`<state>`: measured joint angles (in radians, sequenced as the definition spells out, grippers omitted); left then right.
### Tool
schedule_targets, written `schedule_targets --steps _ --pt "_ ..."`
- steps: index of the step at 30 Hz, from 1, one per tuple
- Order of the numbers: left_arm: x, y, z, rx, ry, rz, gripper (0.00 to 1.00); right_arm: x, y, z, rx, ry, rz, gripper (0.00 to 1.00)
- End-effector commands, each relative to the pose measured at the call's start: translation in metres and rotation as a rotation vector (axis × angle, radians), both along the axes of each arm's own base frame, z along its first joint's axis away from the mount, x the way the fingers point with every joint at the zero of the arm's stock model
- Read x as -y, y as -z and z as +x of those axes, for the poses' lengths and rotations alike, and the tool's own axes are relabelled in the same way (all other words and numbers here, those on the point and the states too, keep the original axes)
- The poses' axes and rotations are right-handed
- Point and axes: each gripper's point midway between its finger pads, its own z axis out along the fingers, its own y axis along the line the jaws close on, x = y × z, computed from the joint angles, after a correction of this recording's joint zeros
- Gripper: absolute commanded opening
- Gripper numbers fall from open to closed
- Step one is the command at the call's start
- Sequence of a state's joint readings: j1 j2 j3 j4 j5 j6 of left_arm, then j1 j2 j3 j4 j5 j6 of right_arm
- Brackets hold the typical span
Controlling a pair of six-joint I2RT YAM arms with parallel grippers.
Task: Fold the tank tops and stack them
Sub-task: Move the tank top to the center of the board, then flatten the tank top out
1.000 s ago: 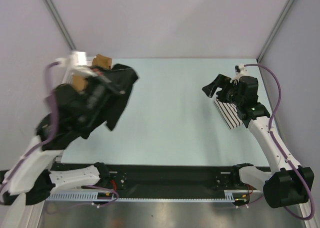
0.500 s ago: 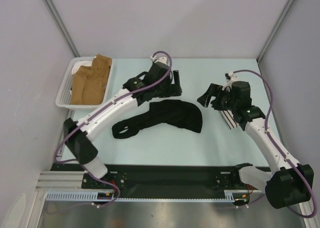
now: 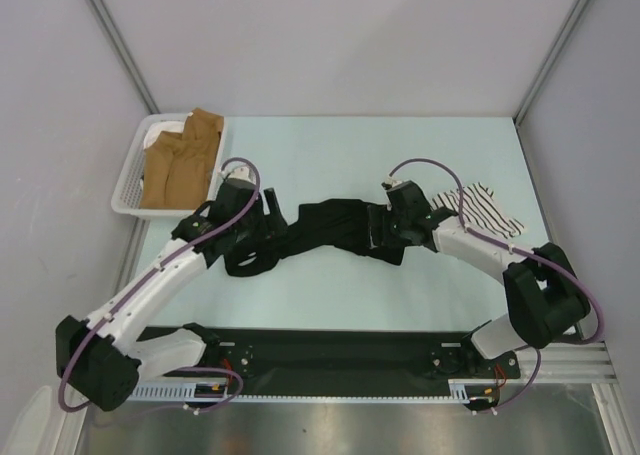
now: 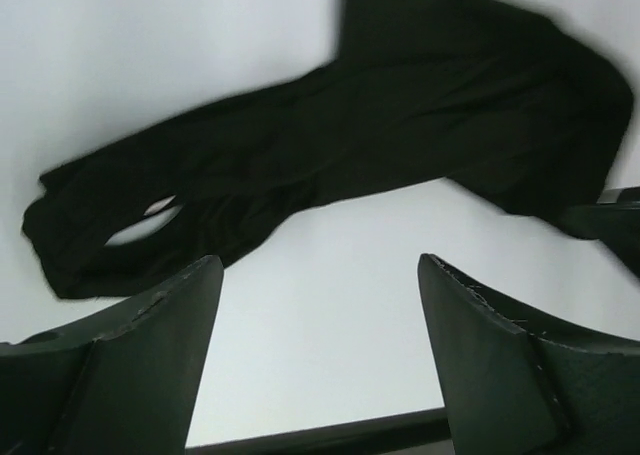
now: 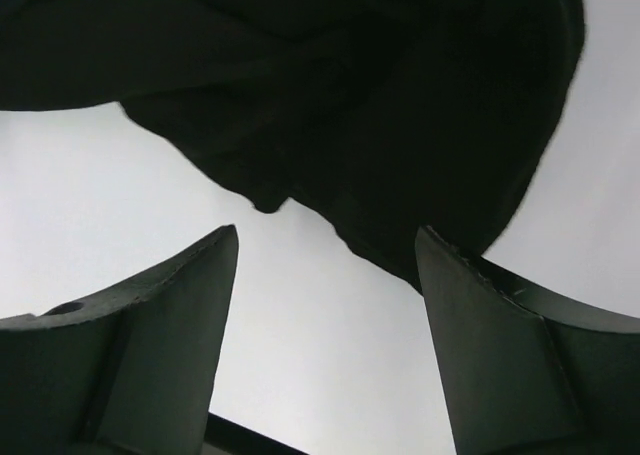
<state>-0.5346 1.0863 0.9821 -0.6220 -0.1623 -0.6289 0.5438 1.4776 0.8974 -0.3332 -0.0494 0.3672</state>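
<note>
Black cloth, bunched and creased, lies across the middle of the worktop point(image 3: 340, 155): this is the black top point(image 3: 335, 227), drawn out into a long, uneven band running left to right. It is not flat. Its right end is a broad rounded heap, and its left end narrows to a twisted strip. In the left wrist view the black top point(image 4: 400, 105) shows soft folds along its length and two small gaps near the narrow end where the pale surface shows through.

The striped top point(image 3: 487, 207), white with thin black lines, lies rumpled on the right side of the worktop. It sits behind the right forearm, which hides part of it. Whether the two tops touch cannot be told, since the arm covers the space between them.

The left claw point(image 3: 264, 233) sits at the narrow end of the black top with its jaws apart. From its own camera the left claw point(image 4: 320, 265) has only bare surface between its fingers, and the cloth lies beyond the tips. The right claw point(image 3: 386, 237) is at the rounded end, also spread. In its wrist view the right claw point(image 5: 326, 233) grips nothing, and the black top point(image 5: 380, 95) hangs just past the tips, its edge dipping toward the right finger.

The worktop is a pale blue-green sheet. A white basket point(image 3: 124, 187) holding tan cloth point(image 3: 180, 165) stands at its far left corner. A black rail point(image 3: 340, 360) runs along the near edge. Plain pale grey walls point(image 3: 330, 45) close the space in, with metal posts point(image 3: 115, 40) at the back corners.
</note>
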Motion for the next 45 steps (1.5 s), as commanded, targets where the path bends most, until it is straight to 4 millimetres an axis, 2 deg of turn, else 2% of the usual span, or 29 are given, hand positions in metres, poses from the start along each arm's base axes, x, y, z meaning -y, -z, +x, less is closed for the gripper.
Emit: schedule_targets --steps 1,3,8,11,12,14,16,17,18,22,25,26,28,29,31,32,33,34,35,36,37,38,39,40,41,42,43,44,45 --pt "-0.002 0.038 0.001 -0.06 0.028 -0.014 0.84 0.008 -0.005 0.016 0.089 0.071 -0.067 0.75" --pt "-0.005 0.05 0.0 -0.075 0.019 0.003 0.84 0.006 0.001 0.016 0.086 0.068 -0.083 0.72" --pt "-0.009 0.064 0.013 -0.087 -0.001 0.048 0.84 0.002 0.007 0.025 0.099 0.07 -0.159 0.66" --pt "-0.006 0.066 0.026 -0.1 0.004 0.048 0.81 0.007 0.022 0.025 0.064 0.088 -0.212 0.51" --pt "-0.006 0.068 0.028 -0.105 0.004 0.058 0.8 0.01 0.026 0.024 0.055 0.095 -0.23 0.38" --pt "-0.008 0.07 0.03 -0.107 -0.004 0.069 0.8 0.023 0.034 0.017 0.035 0.124 -0.269 0.32" --pt "-0.011 0.073 0.032 -0.101 -0.011 0.078 0.8 0.036 0.042 0.005 0.01 0.149 -0.291 0.14" --pt "-0.015 0.077 0.032 -0.108 -0.021 0.082 0.8 0.041 0.042 0.0 0.001 0.158 -0.298 0.0" --pt "-0.017 0.079 0.032 -0.111 -0.021 0.085 0.8 0.047 0.042 -0.006 -0.008 0.174 -0.314 0.0" --pt "-0.025 0.086 0.031 -0.126 -0.035 0.096 0.8 0.078 0.032 -0.052 -0.086 0.254 -0.371 0.0" --pt "-0.027 0.088 0.032 -0.126 -0.046 0.095 0.8 0.097 0.002 -0.075 -0.019 0.404 -0.352 0.0" --pt "-0.028 0.091 0.031 -0.133 -0.05 0.093 0.8 0.096 -0.018 -0.077 0.039 0.424 -0.27 0.0" --pt "-0.025 0.094 0.032 -0.136 -0.05 0.08 0.8 0.095 -0.033 -0.084 0.08 0.487 -0.186 0.0" --pt "-0.025 0.097 0.031 -0.144 -0.049 0.08 0.8 0.095 -0.051 -0.083 0.135 0.508 -0.113 0.0" --pt "-0.023 0.102 0.031 -0.154 -0.045 0.077 0.8 0.096 -0.066 -0.079 0.197 0.524 -0.054 0.0" --pt "-0.022 0.105 0.031 -0.165 -0.044 0.077 0.8 0.096 -0.072 -0.077 0.222 0.525 -0.042 0.06" --pt "-0.022 0.106 0.032 -0.167 -0.042 0.077 0.8 0.084 -0.081 -0.07 0.26 0.49 0.023 0.21" --pt "-0.022 0.107 0.033 -0.167 -0.043 0.077 0.8 0.08 -0.083 -0.066 0.283 0.426 0.004 0.29" --pt "-0.02 0.107 0.036 -0.168 -0.043 0.075 0.8 0.076 -0.084 -0.063 0.283 0.412 0.006 0.32" --pt "-0.017 0.104 0.04 -0.155 -0.037 0.067 0.8 0.066 -0.076 -0.058 0.253 0.378 -0.009 0.27" --pt "-0.014 0.102 0.044 -0.151 -0.025 0.059 0.8 0.063 -0.079 -0.054 0.246 0.37 -0.018 0.26" --pt "-0.004 0.09 0.055 -0.12 -0.002 0.031 0.8 0.062 -0.072 -0.052 0.221 0.378 -0.041 0.26" --pt "0.0 0.093 0.06 -0.127 0.017 0.036 0.8 0.059 -0.067 -0.051 0.2 0.368 -0.049 0.2" --pt "0.004 0.091 0.066 -0.129 0.029 0.035 0.8 0.056 -0.053 -0.052 0.164 0.353 -0.077 0.2" --pt "0.011 0.076 0.079 -0.099 0.041 0.02 0.79 0.055 -0.046 -0.054 0.144 0.352 -0.077 0.21" --pt "0.015 0.087 0.085 -0.129 0.053 0.031 0.78 0.047 -0.042 -0.055 0.134 0.332 -0.043 0.35" --pt "0.018 0.088 0.091 -0.135 0.056 0.037 0.79 0.045 -0.038 -0.056 0.129 0.323 -0.028 0.44" --pt "0.028 0.077 0.101 -0.122 0.078 0.01 0.78 0.048 -0.026 -0.062 0.107 0.32 -0.031 0.51" --pt "0.037 0.085 0.109 -0.149 0.097 0.003 0.75 0.05 -0.018 -0.064 0.094 0.321 -0.023 0.59"
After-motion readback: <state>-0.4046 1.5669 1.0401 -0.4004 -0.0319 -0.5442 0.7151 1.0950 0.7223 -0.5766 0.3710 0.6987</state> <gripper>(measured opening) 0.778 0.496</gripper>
